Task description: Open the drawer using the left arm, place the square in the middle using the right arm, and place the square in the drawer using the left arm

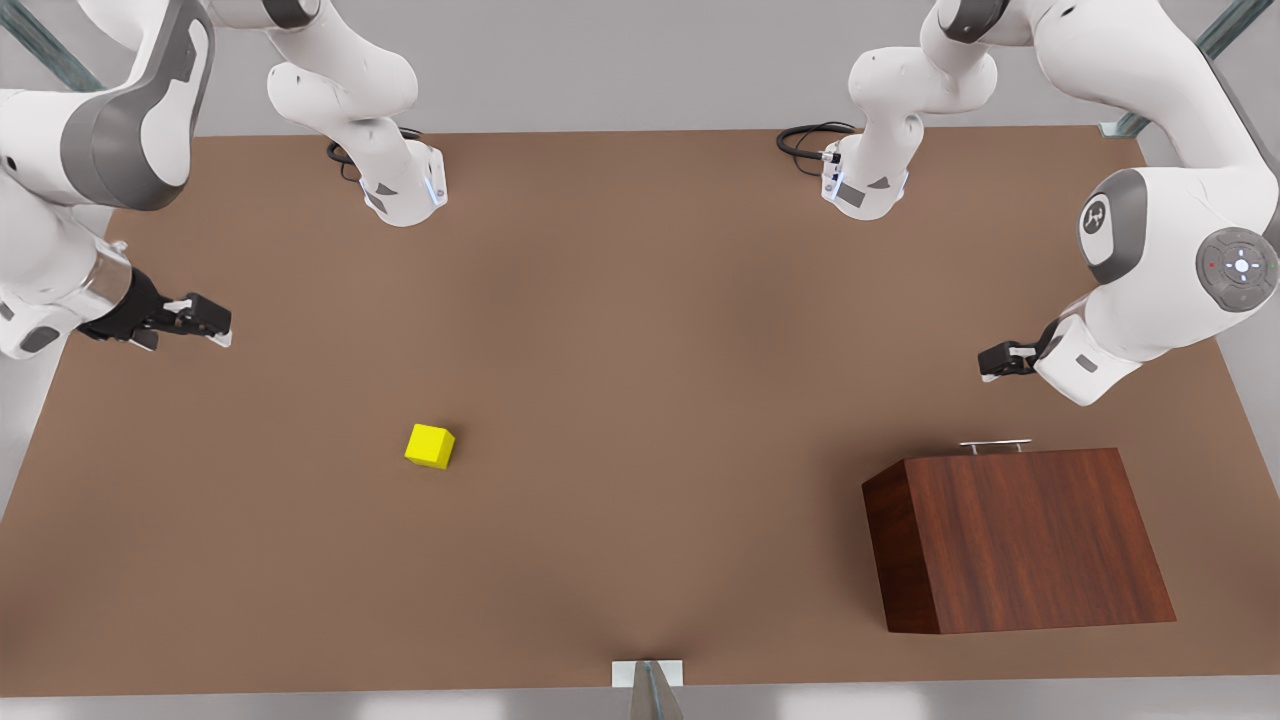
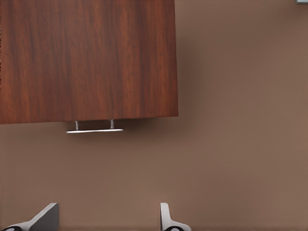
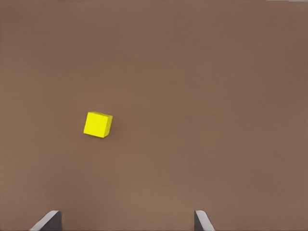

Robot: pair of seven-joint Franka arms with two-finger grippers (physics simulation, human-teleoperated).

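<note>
Yellow cube (image 1: 430, 446) sits on the desk (image 1: 640, 330), well apart from the shut drawer (image 1: 1015, 538). Left end effector (image 1: 997, 360) hovers near the drawer's handle (image 1: 995, 446), fingers spread, empty. Right end effector (image 1: 205, 322) also open and empty, at the front view's left.

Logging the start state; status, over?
Left gripper open, hovering short of drawer handle. Right gripper open, clear of square. Drawer shut. Nothing between.

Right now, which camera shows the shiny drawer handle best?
The left wrist view: the handle shows its whole silver bar and both posts, sticking out from the drawer. The front view catches it as a thin sliver behind the box's far edge.
</note>
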